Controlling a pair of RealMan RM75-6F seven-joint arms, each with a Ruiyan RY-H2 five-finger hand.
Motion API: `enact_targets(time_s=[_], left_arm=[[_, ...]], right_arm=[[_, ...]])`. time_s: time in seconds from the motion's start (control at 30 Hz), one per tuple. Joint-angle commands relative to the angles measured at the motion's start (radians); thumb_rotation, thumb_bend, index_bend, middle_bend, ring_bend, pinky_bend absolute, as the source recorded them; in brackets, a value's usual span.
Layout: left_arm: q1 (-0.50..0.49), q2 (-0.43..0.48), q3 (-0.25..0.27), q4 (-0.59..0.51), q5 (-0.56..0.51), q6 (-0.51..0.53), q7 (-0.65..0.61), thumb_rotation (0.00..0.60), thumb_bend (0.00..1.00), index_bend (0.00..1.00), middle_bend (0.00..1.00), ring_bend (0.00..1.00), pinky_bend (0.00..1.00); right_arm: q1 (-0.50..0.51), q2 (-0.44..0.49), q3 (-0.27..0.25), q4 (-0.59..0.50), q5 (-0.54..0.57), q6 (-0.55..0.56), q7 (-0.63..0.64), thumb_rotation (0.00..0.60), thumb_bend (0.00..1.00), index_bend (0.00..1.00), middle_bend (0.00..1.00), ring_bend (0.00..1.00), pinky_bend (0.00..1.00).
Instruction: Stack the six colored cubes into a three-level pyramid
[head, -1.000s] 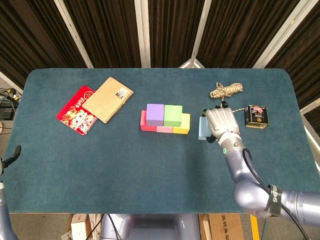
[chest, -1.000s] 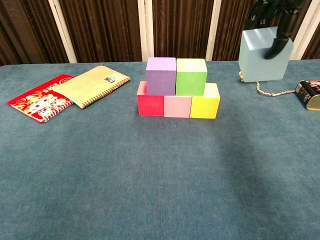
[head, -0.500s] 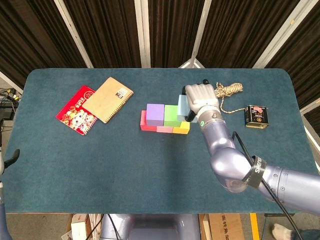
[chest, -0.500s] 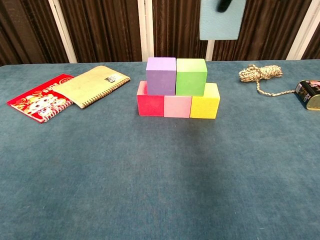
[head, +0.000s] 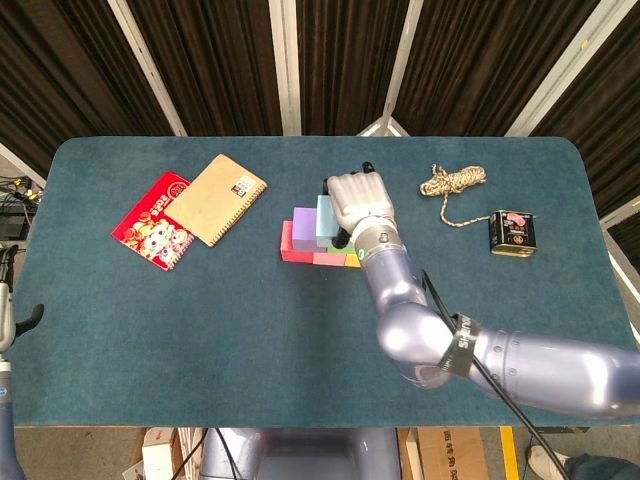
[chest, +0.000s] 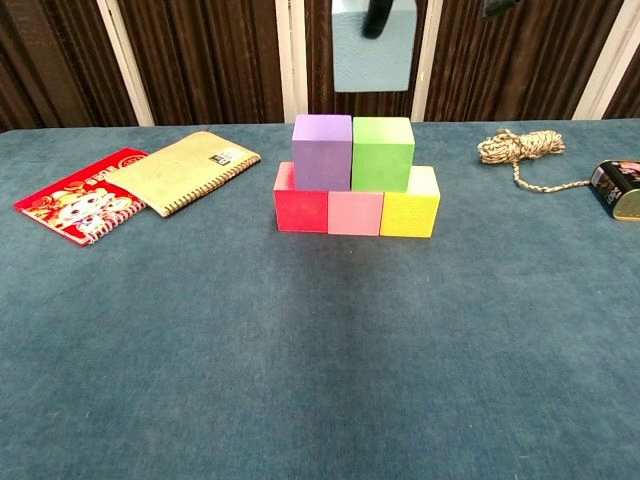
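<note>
Five cubes are already placed at frame centre: red cube (chest: 301, 201), pink cube (chest: 355, 212) and yellow cube (chest: 410, 207) in a touching bottom row, purple cube (chest: 322, 151) and green cube (chest: 382, 153) side by side on top of them. Sixth piece, the light blue cube (chest: 372, 55), is in the air at the top centre of the chest view, above the seam between purple and green and clear of both; a gap of dark curtain shows under it. The right hand (head: 359, 203) grasps it, fingers wrapped down its sides; in the head view the hand sits directly over the stack and hides most of the green cube. Change over the last second: the blue cube was at the upper right of the chest view, above the rope, then midway, and now it is nearly centred over the second level, so the carry has gone leftward across the frame. Judgement: transport is essentially done; what remains is a straight descent and release to cap the pyramid. The cube looks slightly right of the seam, so a small correction may be needed, else it could tip off or nudge the green cube. The left hand (head: 35, 316) shows at the left edge of the head view; its dark fingers stand apart, open. Outward: brown notebook (chest: 185, 169) overlapping red booklet (chest: 70, 195) at left, coiled rope (chest: 518, 148) and a small tin (chest: 621, 188) at right, all on the blue table (chest: 320, 380).
</note>
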Motion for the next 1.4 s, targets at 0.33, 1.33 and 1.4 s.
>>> enact_targets(time_s=[0.33,1.33,1.4], left_arm=[[-0.003,0.025,0.000,-0.030,-0.041,-0.033,-0.007,0.600,0.32,0.09,0.12,0.00,0.00],[-0.009,0.022,0.014,-0.028,-0.038,-0.009,-0.002,0.600,0.32,0.09,0.11,0.00,0.00],[-0.009,0.022,0.014,-0.026,-0.038,-0.008,-0.001,0.600,0.32,0.09,0.12,0.00,0.00]], right_arm=[[0.056,-0.124,-0.002,0.137,-0.009,0.048,-0.064,0.600,0.24,0.36,0.37,0.21,0.00],[0.012,-0.282,0.025,0.352,-0.017,-0.041,-0.124,0.600,0.24,0.38,0.37,0.22,0.00],[0.007,-0.288,0.027,0.358,-0.025,-0.051,-0.124,0.600,0.24,0.38,0.37,0.22,0.00]])
